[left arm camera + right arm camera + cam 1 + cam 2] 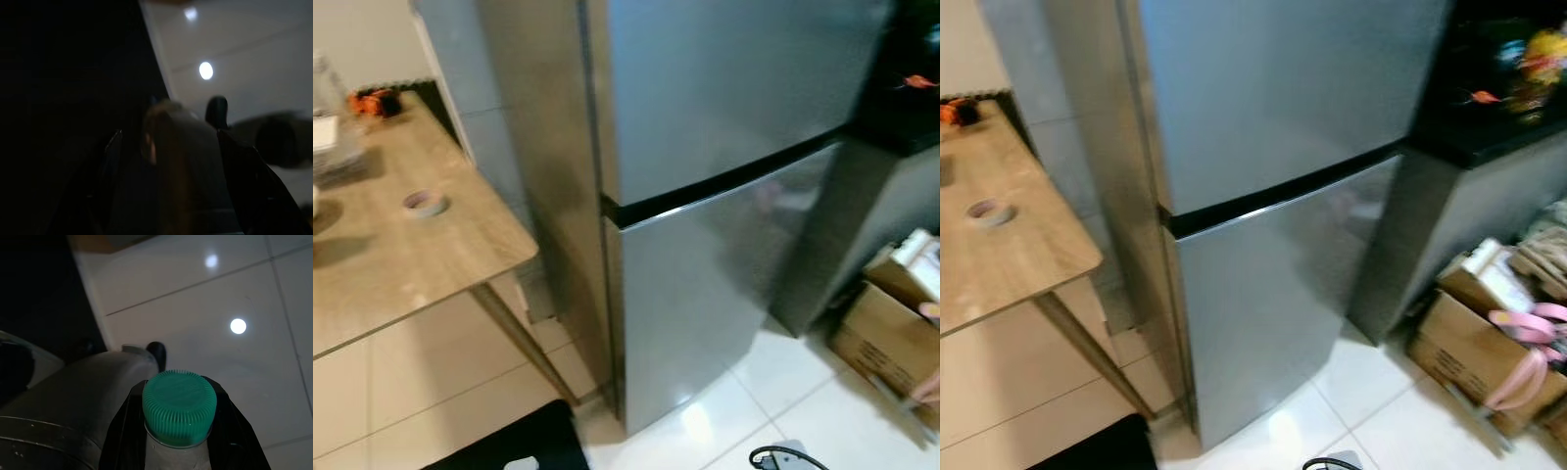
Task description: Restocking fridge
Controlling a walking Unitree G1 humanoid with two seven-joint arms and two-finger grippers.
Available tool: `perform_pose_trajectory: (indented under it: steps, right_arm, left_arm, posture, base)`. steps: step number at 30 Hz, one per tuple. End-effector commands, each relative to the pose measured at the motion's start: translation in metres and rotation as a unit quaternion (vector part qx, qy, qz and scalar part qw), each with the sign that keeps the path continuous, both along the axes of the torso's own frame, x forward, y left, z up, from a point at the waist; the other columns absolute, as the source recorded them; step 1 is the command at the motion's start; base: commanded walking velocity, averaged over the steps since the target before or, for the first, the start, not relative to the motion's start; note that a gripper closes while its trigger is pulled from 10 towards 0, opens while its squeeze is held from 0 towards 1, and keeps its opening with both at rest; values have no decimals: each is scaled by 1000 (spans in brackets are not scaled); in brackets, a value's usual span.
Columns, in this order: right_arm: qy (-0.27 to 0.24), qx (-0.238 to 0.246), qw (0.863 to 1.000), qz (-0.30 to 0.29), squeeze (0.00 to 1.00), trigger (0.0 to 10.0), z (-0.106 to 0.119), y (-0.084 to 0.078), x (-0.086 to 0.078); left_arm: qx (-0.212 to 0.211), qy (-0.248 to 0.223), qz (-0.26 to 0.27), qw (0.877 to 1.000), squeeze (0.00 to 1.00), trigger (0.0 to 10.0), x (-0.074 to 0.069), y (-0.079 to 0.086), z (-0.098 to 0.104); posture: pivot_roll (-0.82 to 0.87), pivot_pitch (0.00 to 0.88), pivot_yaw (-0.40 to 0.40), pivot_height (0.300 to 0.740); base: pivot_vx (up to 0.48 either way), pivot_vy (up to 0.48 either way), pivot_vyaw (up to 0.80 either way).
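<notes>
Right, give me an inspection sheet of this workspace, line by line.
Surface: white tiled floor; wooden table to the left of the fridge.
Job's things: steel fridge, both doors shut; bottle with green cap.
Clutter: tape roll on the table; cardboard box and pink straps at right.
Grippers: right pincer shut on the bottle; left pincer too dark to judge.
Cables: black cable on the right arm.
Surroundings: dark counter right of the fridge.
</notes>
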State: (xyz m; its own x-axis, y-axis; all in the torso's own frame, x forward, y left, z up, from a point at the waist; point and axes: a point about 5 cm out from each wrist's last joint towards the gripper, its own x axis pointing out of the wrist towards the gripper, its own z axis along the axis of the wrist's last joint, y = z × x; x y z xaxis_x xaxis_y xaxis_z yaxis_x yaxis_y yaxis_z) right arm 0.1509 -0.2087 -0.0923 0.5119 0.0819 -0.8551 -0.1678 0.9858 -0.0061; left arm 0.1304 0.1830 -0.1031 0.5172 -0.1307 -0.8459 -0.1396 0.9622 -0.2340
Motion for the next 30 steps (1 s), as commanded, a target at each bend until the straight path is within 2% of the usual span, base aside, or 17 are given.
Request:
perform_pose_trajectory:
  steps: [1, 4, 15, 18, 21, 24, 25, 27, 28, 30]
  right_arm:
    - [6, -9, 1000, -4, 0, 10000, 0, -7, -3]
    - [6, -9, 1000, -4, 0, 10000, 0, -7, -3]
    - [5, -6, 1000, -2, 0, 10000, 0, -4, -2]
    - [6, -6, 1000, -2, 0, 10000, 0, -4, -2]
    - [7, -5, 1000, -1, 0, 10000, -1, -3, -3]
    - [7, -6, 1000, -1, 0, 10000, -1, -3, -3]
    - [7, -6, 1000, -1, 0, 10000, -1, -3, -3]
    - [8, -6, 1000, -1, 0, 10000, -1, -4, -4]
    - [8, -6, 1000, -1, 0, 10000, -1, -4, -4]
    - [8, -7, 1000, 0, 0, 10000, -1, -4, -4]
  left_arm:
    - [-1, 12, -1, 1000, 0, 10000, -7, 0, -2]
    - [0, 11, 5, 1000, 0, 10000, -7, 0, -2]
    - [15, -2, 33, 999, 0, 10000, -1, 7, 0]
    - [27, -20, 62, 998, 0, 10000, 5, 16, 4]
    - [65, -51, 99, 992, 0, 10000, 19, 34, 12]
    - [66, -66, 118, 989, 0, 10000, 25, 40, 16]
    - [57, -90, 140, 984, 965, 10000, 34, 47, 22]
    - [42, -150, 175, 972, 1000, 10000, 56, 64, 39]
    - [42, -150, 175, 972, 1000, 10000, 56, 64, 39]
    - [31, -195, 190, 962, 1000, 10000, 72, 77, 53]
  posture:
    - [-110, 0, 37, 740]
    - [-110, 0, 37, 740]
    - [-110, 0, 37, 740]
    - [-110, 0, 37, 740]
    - [-110, 0, 37, 740]
    - [-110, 0, 37, 740]
    - [-108, 0, 34, 740]
    - [-109, 0, 34, 740]
    - [-109, 0, 34, 740]
    - [-109, 0, 34, 740]
  base:
    - [0, -480, 0]
    - [0, -277, 0]
    - [0, 0, 0]
    - [0, 0, 0]
    - [0, 0, 0]
    - [0, 0, 0]
    - [0, 0, 0]
    - [0, 0, 0]
    - [0, 0, 0]
    - [0, 0, 0]
